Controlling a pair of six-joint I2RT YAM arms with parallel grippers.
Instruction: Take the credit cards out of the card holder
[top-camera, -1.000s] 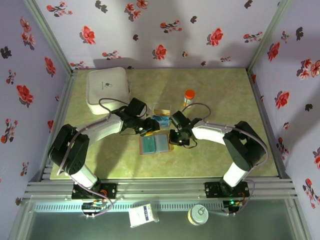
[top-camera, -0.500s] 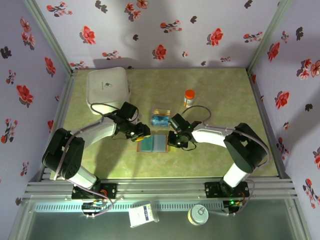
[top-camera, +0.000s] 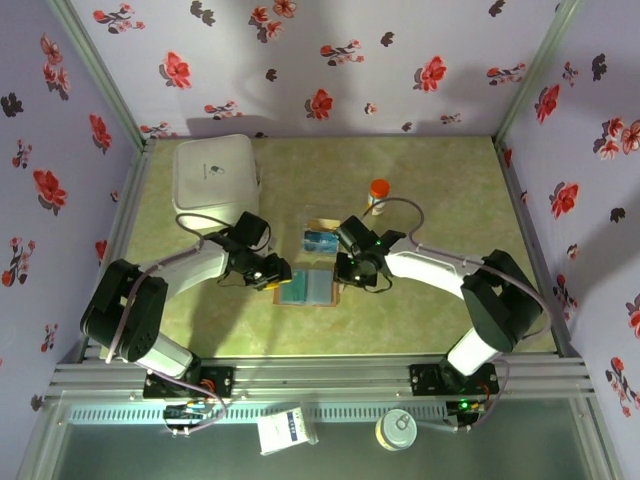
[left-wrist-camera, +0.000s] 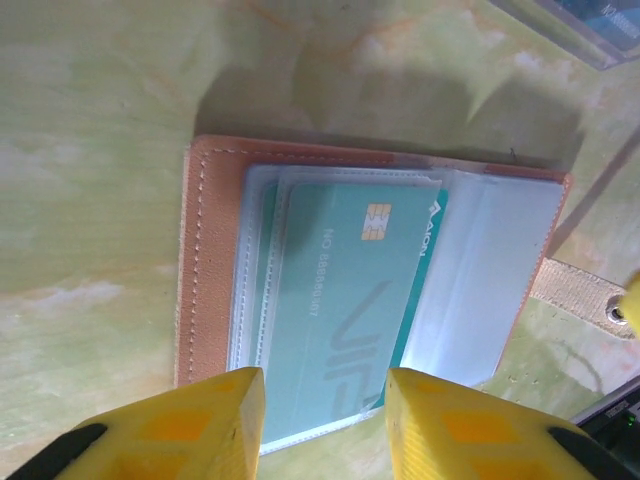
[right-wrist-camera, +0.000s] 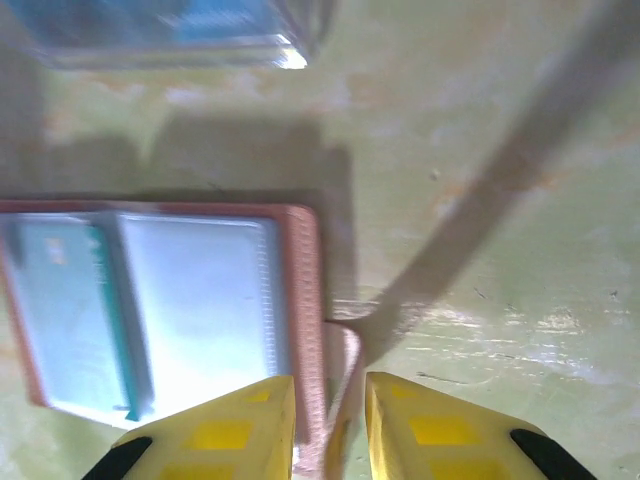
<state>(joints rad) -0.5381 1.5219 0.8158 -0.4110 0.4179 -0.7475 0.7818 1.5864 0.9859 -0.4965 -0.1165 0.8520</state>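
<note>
As the small brown leather-like folding card holder (top-camera: 308, 288) lies open and flat at mid-frame in the top view, both arms flank it. The left gripper (left-wrist-camera: 325, 420) is at its left edge and the right gripper (right-wrist-camera: 330, 425) at its right edge.

Left wrist view: jaws wide and empty. They sit over the lower edge of the clear sleeves. A teal chip card (left-wrist-camera: 345, 300) sits in the sleeves, and its lower end falls in the gap between the fingers. The stitched brown border is bare on the left and along the top. The tan strap tab (left-wrist-camera: 580, 290) sticks out at right.

Right wrist view: jaws narrow. The holder's right brown edge and the strap run into the gap. Can't tell if they are pinched.

Clear plastic tray (top-camera: 321, 240) holding blue cards sits just above the holder, so that edge is tight. Green table (top-camera: 450, 200) is open below the holder and across the right of the frame. White rounded box (top-camera: 214, 178) is upper left, well apart. Orange-capped bottle (top-camera: 378, 194) stands above the right arm.
</note>
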